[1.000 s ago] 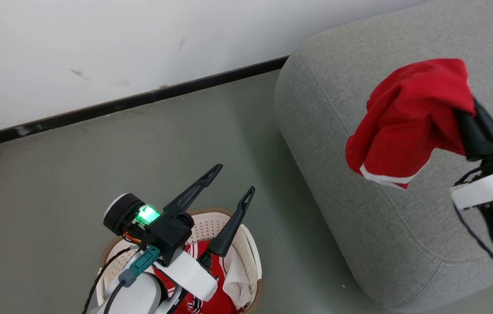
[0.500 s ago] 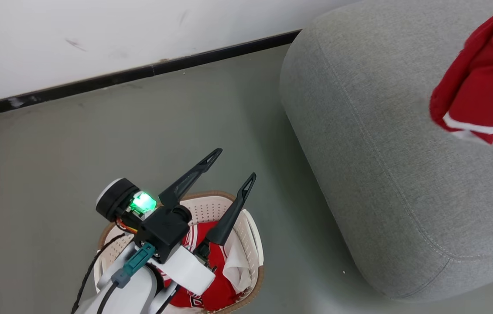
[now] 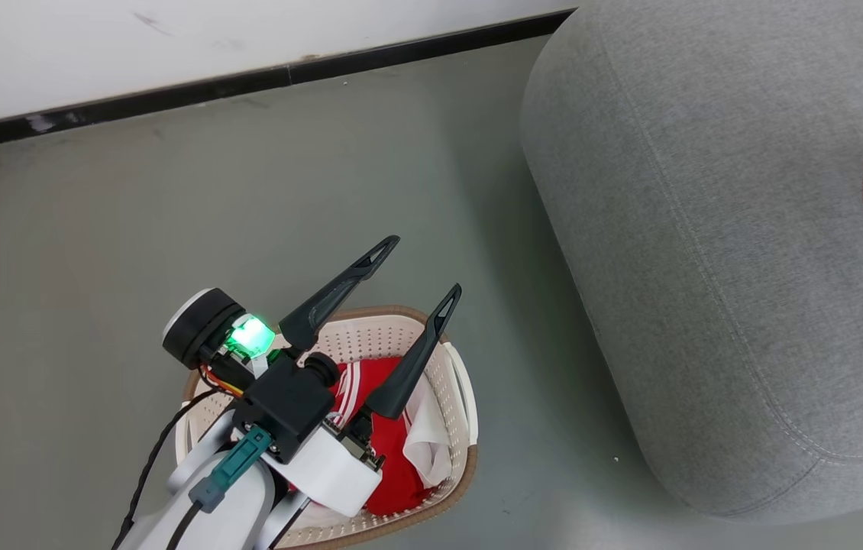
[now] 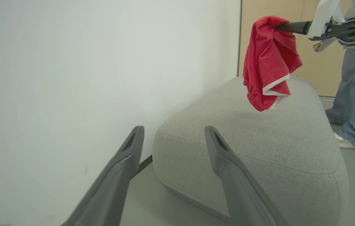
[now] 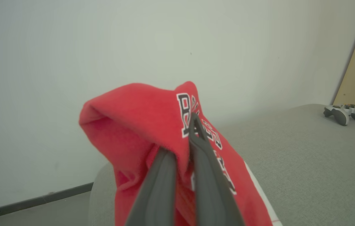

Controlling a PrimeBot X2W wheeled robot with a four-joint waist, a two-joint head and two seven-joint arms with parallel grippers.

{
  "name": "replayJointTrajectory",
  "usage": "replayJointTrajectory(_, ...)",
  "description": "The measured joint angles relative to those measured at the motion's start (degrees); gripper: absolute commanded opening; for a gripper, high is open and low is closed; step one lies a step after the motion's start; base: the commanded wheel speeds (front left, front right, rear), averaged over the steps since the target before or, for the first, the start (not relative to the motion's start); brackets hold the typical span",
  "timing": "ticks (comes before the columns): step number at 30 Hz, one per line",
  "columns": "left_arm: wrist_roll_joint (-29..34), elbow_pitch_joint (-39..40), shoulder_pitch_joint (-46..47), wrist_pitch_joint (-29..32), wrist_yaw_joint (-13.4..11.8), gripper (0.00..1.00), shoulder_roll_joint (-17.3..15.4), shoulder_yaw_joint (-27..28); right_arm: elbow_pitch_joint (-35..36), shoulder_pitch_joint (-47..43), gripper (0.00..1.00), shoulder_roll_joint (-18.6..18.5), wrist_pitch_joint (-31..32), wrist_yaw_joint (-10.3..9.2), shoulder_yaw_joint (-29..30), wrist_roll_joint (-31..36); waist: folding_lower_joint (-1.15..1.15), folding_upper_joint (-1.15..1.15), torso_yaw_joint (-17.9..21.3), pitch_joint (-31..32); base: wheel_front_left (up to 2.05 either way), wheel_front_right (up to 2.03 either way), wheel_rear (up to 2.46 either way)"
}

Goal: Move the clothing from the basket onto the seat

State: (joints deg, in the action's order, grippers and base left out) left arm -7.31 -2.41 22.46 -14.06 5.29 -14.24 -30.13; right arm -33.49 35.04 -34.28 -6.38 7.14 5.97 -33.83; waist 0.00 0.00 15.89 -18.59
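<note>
White wall (image 3: pixel 248 30) and grey floor (image 3: pixel 134 214) lie behind. Clamped tight on a red lettered garment (image 5: pixel 139 125), the right gripper (image 5: pixel 180 138) holds it above the seat (image 5: pixel 290 150). Below the left gripper (image 3: pixel 421 266), spread wide and empty, sits the basket (image 3: pixel 462 397) of red clothing (image 3: pixel 393 466).

Perforated matt plastic basket (image 3: pixel 370 342), coarse woven grey cloth seat (image 3: pixel 706 267), soft red garment (image 4: pixel 267 56), smooth matt floor (image 3: pixel 95 244)

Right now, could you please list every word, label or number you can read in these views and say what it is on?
"B": first letter of the black-and-white lettering on the red garment clamped in the right end effector; the following letters are folded and blurred, unreadable.
I can read no other text.
</note>
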Motion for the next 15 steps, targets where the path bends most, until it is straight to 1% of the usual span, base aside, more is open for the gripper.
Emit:
replayJointTrajectory(5,0.1,1.0,0.1,0.7,0.0,1.0,-0.3,-0.3,-4.2,0.6,0.0,-1.5,-1.3,0.0,1.1,0.1,0.0,0.0,-1.1,-1.3,0.0,0.0,0.0)
replayJointTrajectory(9,0.5,1.7,0.5,1.0,0.0,1.0,-0.5,-0.5,-6.7,0.5,0.0,-1.2,-2.7,0.0,1.5,0.2,0.0,0.0,-1.8,-2.2,0.0,0.0,0.0)
replayJointTrajectory(13,0.5,2.3,1.0,1.4,0.0,1.0,-0.6,-0.8,-9.3,0.4,0.0,0.8,-3.7,0.0,1.5,0.2,0.0,0.0,-2.5,-3.0,0.0,0.0,0.0)
replayJointTrajectory(15,0.5,2.6,1.2,1.5,0.0,1.0,-0.7,-1.1,-10.7,0.3,0.0,2.8,-4.0,0.0,1.6,0.8,0.0,0.0,-2.8,-3.6,0.0,0.0,0.0)
